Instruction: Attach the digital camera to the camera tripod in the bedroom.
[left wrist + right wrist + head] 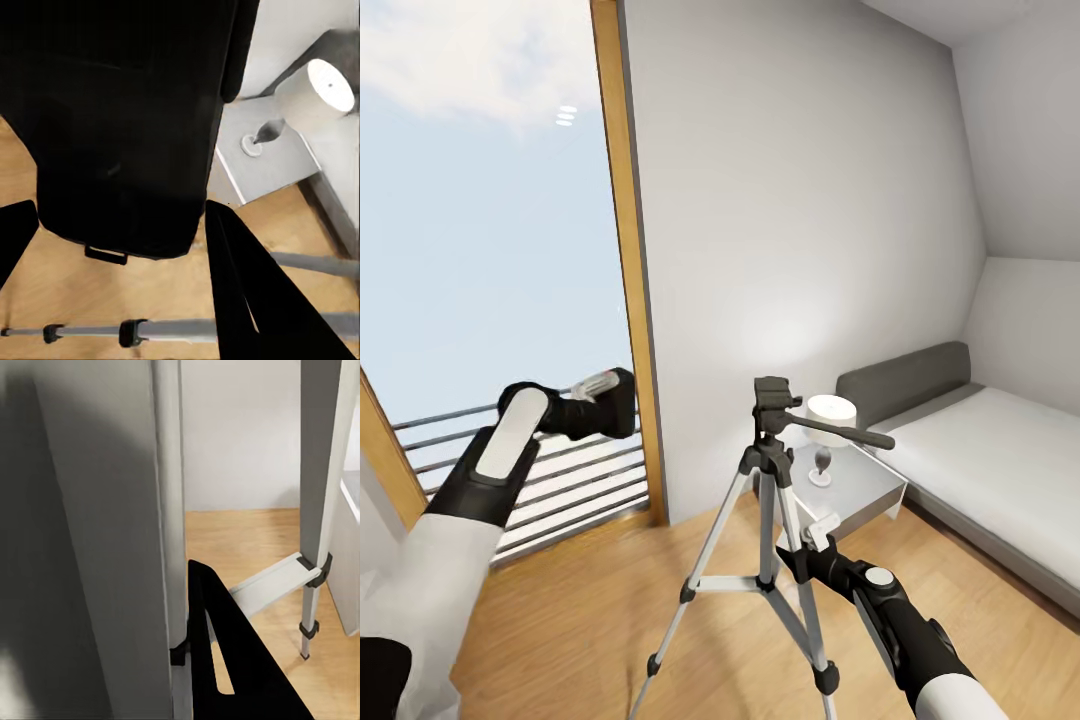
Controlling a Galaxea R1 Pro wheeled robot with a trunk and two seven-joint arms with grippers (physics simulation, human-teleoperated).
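Bedroom with wood plank floor [610, 600], tall window [480, 250] at left, grey bed [1000, 450] at far right. At centre, camera tripod [765, 560] upright, head bare, nightstand [865, 490] with lamp [830, 415] just behind. Left gripper [622, 402] raised by the window, closed around the black digital camera [120, 127]. Right gripper [812, 540] low, clamped on a silver tripod leg [169, 510].

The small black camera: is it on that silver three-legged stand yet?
Not yet. The small black camera is already picked up, held in the left gripper. The right gripper grips a leg of the silver three-legged tripod. Still left: seating the camera on the tripod's bare black head.
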